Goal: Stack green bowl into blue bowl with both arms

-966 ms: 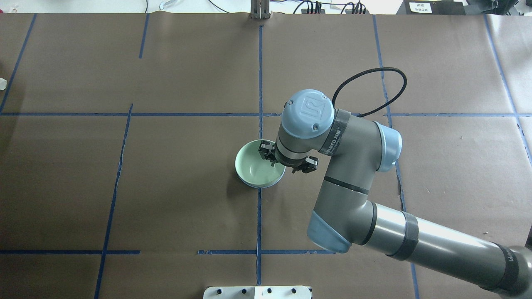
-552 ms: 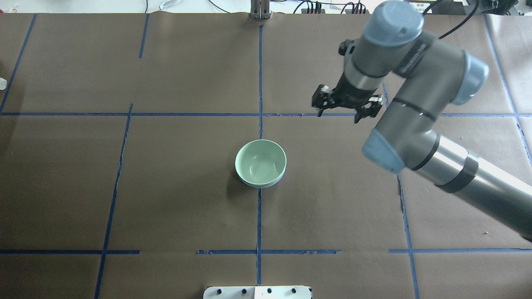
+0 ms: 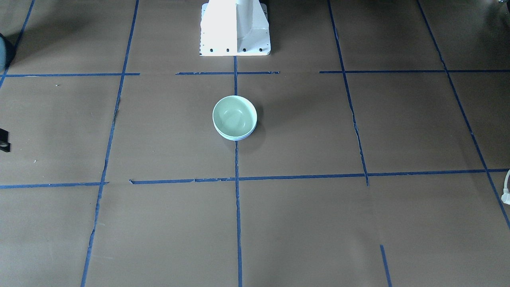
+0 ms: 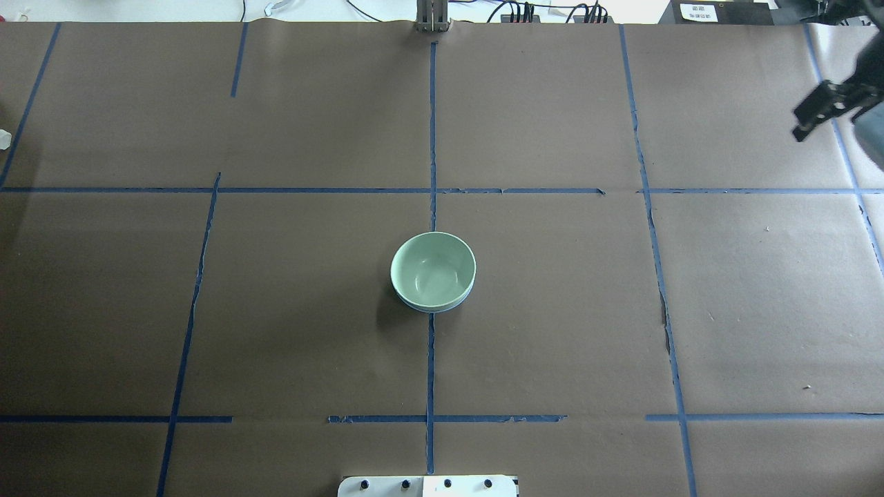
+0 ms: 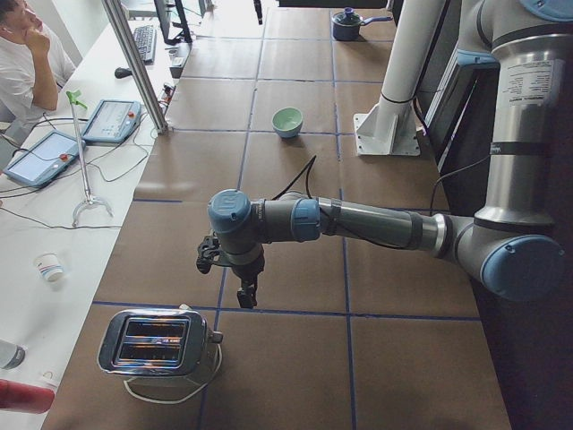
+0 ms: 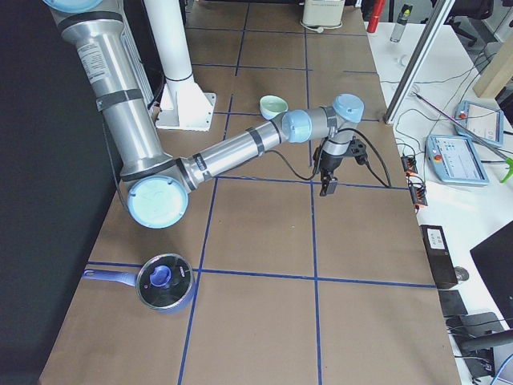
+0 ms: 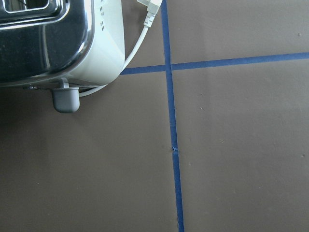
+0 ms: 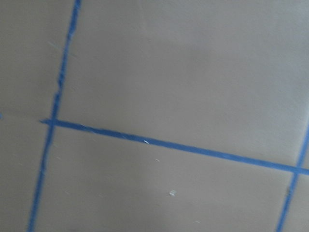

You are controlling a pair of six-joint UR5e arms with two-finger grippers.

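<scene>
The small round pale mint-green bowl (image 4: 433, 269), smooth and glossy with a soft sheen on its inner wall, sits nested in the small round pale periwinkle-blue bowl (image 4: 431, 309). Of that one only a thin crescent shows under the green rim. The pair stands upright at the middle of the brown paper-covered table (image 4: 276, 310), on the central blue tape line (image 4: 429, 366) and in front of the white pedestal base (image 3: 235, 28). Both grippers are well apart from it.

Only the camera at the robot's left end shows the black left gripper (image 5: 242, 291). It hangs from the grey left arm (image 5: 358, 219) near a chrome two-slot toaster (image 5: 157, 345), and its fingers are parted. The left wrist camera adds the toaster's corner, its grey lever and its white cord.

The overhead view catches the black right gripper (image 4: 825, 107) only in part at its right edge, but it is open too. The camera at the robot's right end shows it hanging from the grey right arm (image 6: 232, 148) over a tape line. The right wrist view is blurred, showing just paper and tape.

The blue bowl holds the green bowl. At the table's right end a dark blue saucepan (image 6: 112, 277) carries a glass lid (image 6: 164, 285) with a blue knob, and its contents cannot be made out.
</scene>
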